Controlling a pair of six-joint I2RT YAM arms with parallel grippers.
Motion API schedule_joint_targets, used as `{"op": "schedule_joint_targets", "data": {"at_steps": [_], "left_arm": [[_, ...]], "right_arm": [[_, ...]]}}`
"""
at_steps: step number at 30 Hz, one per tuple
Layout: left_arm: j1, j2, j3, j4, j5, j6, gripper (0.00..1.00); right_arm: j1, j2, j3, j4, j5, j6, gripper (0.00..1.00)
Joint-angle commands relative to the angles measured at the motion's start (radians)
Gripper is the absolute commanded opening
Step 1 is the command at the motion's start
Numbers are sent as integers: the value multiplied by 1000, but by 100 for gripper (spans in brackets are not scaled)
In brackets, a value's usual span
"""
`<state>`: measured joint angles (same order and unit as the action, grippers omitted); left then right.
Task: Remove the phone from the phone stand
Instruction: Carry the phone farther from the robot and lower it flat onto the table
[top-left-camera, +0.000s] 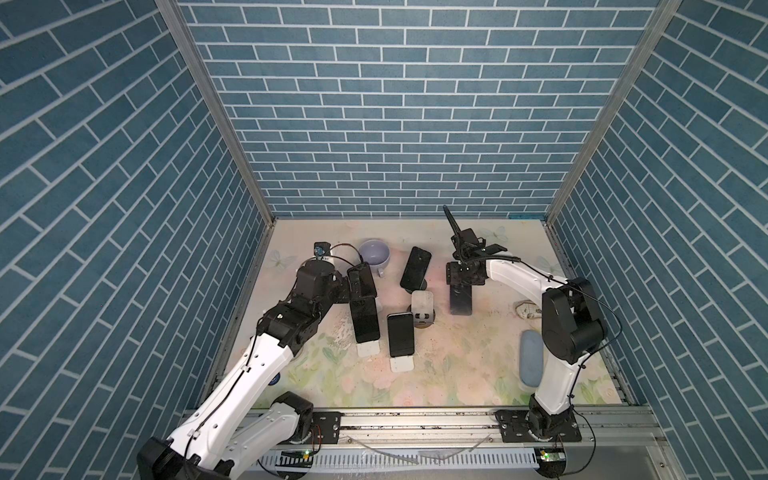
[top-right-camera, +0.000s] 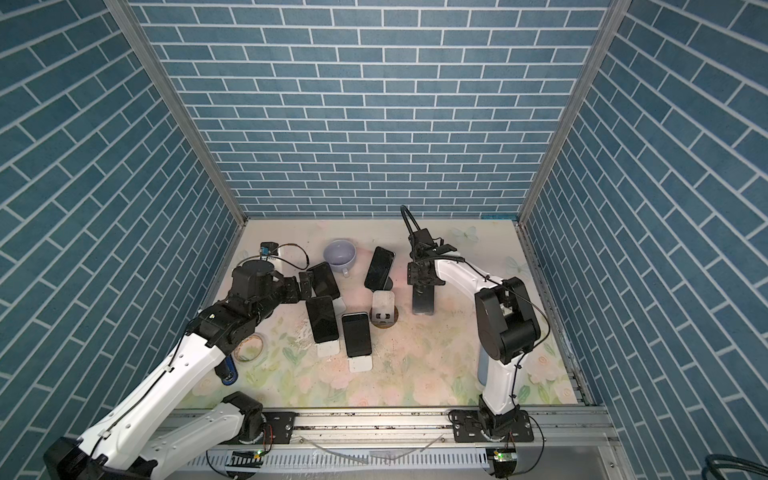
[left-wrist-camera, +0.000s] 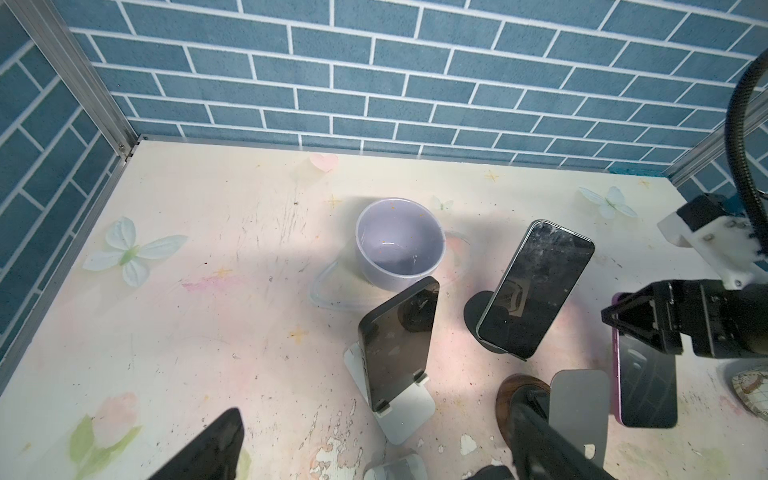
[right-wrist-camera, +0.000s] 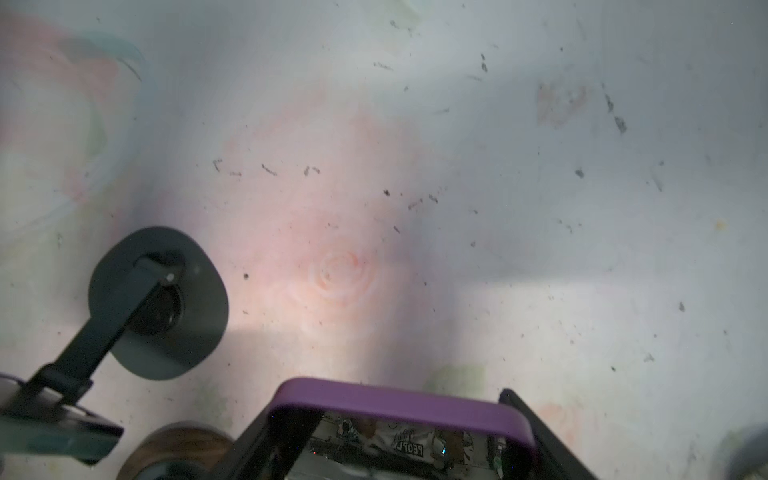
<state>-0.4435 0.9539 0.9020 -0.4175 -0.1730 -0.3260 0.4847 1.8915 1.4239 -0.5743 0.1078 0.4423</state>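
- Right wrist view: my right end effector (right-wrist-camera: 390, 432) is clamping the purple-cased phone (right-wrist-camera: 399, 397) across its width, with a finger on each long side.
- The phone is sitting apart from the empty stand (top-left-camera: 423, 305), just beside it toward the right edge of the tabletop (top-left-camera: 478, 374), in the back half. I cannot tell whether its lower end is touching the surface.
- Its long axis is running steeply down from my grip, with the lower end leaning toward the front edge. The dark screen is facing front, turned slightly toward the left edge.
- I am pinching only near the upper end, so I am expecting the smooth case could slide through. The phone would then be landing on its end and tipping over.
- If I am swinging it sideways, the lower end could be striking the empty stand or the black-stand phone (top-left-camera: 415, 268).
- My left end effector (top-right-camera: 306, 286) is gaping wide and carrying nothing, just beside the white-stand phone (top-right-camera: 324, 279). A careless move there could be knocking that phone off.
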Motion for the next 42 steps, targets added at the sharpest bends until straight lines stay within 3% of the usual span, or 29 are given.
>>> {"op": "schedule_joint_targets", "data": {"at_steps": [1, 20, 42], "left_arm": [[-6, -10, 15, -21, 12, -10, 100], [-8, -29, -9, -1, 22, -39, 100], [-7, -36, -25, 11, 32, -30, 100]], "right_arm": [[-19, 45, 92, 10, -51, -40, 41], [-54, 264, 272, 14, -63, -88, 44], [-54, 378, 300, 14, 10, -51, 50]]}}
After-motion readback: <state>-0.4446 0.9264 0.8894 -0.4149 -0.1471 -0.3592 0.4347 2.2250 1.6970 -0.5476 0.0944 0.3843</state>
